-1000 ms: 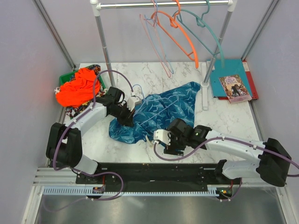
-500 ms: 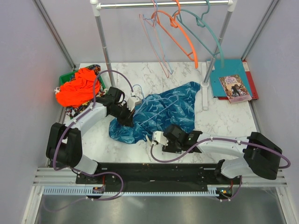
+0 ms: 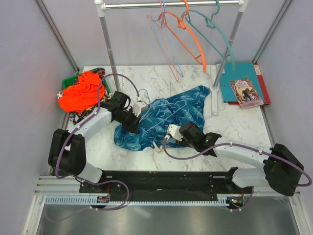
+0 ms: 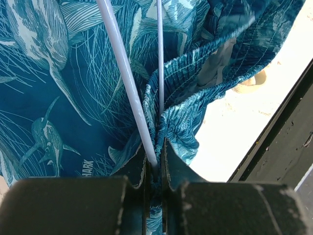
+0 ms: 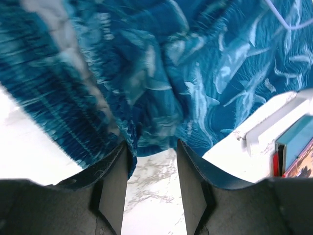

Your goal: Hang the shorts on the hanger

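1. table [image 3: 239,128]: nothing shifted on the marble. shorts [image 3: 183,115] spread across the middle in the same heap as a second ago, with the hanger [image 3: 164,119] lying slantwise on top of the cloth.
2. right arm: swung in from the bare marble by the front edge and now reaching the near hem of the shorts.
3. right hand [image 3: 168,138]: narrowed from wide to roughly half open over the last second. seen from the wrist [image 5: 152,166], poised at the hem, with cloth bunched just past the tips and lapping over one finger [image 5: 115,191]. marble visible in the gap, so nothing gripped yet.
4. left hand [image 3: 133,119]: no movement. clamped fully shut [image 4: 155,169] on the hanger's thin bar [image 4: 124,83], with a pinch of gathered waistband caught in the same grip.
5. meaning for the task: probably a closing grab on the hem, meant to lift or feed cloth along the bar while the other side stays pinned. shorts not yet hung, only lying under the hanger. some risk of closing on too thin an edge and slipping off.
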Controlling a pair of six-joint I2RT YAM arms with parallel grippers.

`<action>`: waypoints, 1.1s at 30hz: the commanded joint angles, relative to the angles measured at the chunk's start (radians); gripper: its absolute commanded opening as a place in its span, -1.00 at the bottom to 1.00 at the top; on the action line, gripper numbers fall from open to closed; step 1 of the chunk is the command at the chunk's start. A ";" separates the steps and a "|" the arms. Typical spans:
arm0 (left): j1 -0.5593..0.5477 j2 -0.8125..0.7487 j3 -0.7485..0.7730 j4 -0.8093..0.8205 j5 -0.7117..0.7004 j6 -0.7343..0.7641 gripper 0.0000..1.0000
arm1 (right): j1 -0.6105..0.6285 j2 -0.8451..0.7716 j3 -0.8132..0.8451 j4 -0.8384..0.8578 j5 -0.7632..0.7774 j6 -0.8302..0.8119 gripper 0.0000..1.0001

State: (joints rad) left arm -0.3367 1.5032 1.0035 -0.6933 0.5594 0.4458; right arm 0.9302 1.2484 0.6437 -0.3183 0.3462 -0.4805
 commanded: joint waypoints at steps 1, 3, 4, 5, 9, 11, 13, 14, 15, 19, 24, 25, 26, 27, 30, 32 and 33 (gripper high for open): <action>0.007 -0.026 0.024 0.005 0.005 -0.009 -0.96 | -0.135 0.045 -0.009 0.077 -0.074 -0.026 -0.01; 0.011 -0.026 0.026 0.003 0.008 -0.013 -0.96 | -0.188 0.080 0.007 0.079 -0.153 -0.020 0.01; 0.014 -0.027 0.024 0.000 0.008 -0.018 -0.96 | -0.229 0.088 0.010 0.078 -0.173 -0.018 0.03; 0.021 -0.028 0.024 -0.003 0.011 -0.019 -0.96 | -0.249 0.092 0.013 0.078 -0.211 -0.020 0.04; 0.071 -0.052 0.023 -0.008 0.023 -0.022 -0.97 | -0.330 0.083 0.014 0.052 -0.334 -0.018 -0.26; 0.083 -0.067 0.020 -0.018 0.024 -0.012 -0.97 | -0.369 0.085 0.033 0.016 -0.377 -0.012 -0.73; 0.091 -0.104 0.006 -0.020 0.007 -0.001 -0.96 | -0.408 0.086 0.045 0.004 -0.400 0.008 -1.00; 0.096 -0.119 0.000 -0.023 -0.003 0.004 -0.97 | -0.422 0.085 0.059 -0.005 -0.404 0.014 -1.00; 0.097 -0.135 -0.015 -0.026 -0.016 0.010 -0.96 | -0.438 0.083 0.065 -0.010 -0.409 0.020 -1.00; 0.102 -0.231 -0.071 -0.032 -0.073 0.083 -0.97 | -0.519 0.101 0.086 -0.034 -0.429 0.048 -1.00; 0.102 -0.371 -0.153 -0.061 -0.125 0.195 -0.97 | -0.623 0.189 0.129 -0.054 -0.446 0.089 -1.00; 0.102 -0.388 -0.164 -0.081 -0.130 0.238 -0.96 | -0.640 0.201 0.135 -0.054 -0.455 0.094 -1.00; 0.102 -0.405 -0.173 -0.089 -0.136 0.257 -0.96 | -0.652 0.212 0.149 -0.054 -0.469 0.101 -1.00; 0.102 -0.432 -0.192 -0.097 -0.142 0.274 -0.96 | -0.677 0.233 0.155 -0.056 -0.476 0.103 -1.00; 0.102 -0.477 -0.223 -0.135 -0.164 0.356 -0.97 | -0.720 0.269 0.180 -0.070 -0.504 0.111 -1.00; 0.103 -0.494 -0.233 -0.159 -0.173 0.407 -0.96 | -0.732 0.278 0.195 -0.080 -0.513 0.108 -1.00; 0.103 -0.501 -0.241 -0.169 -0.174 0.427 -0.96 | -0.748 0.281 0.198 -0.080 -0.519 0.108 -1.00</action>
State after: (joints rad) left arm -0.2642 1.0557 0.7860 -0.7334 0.5537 0.7040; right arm 0.2749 1.5021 0.8101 -0.3202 -0.3153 -0.3485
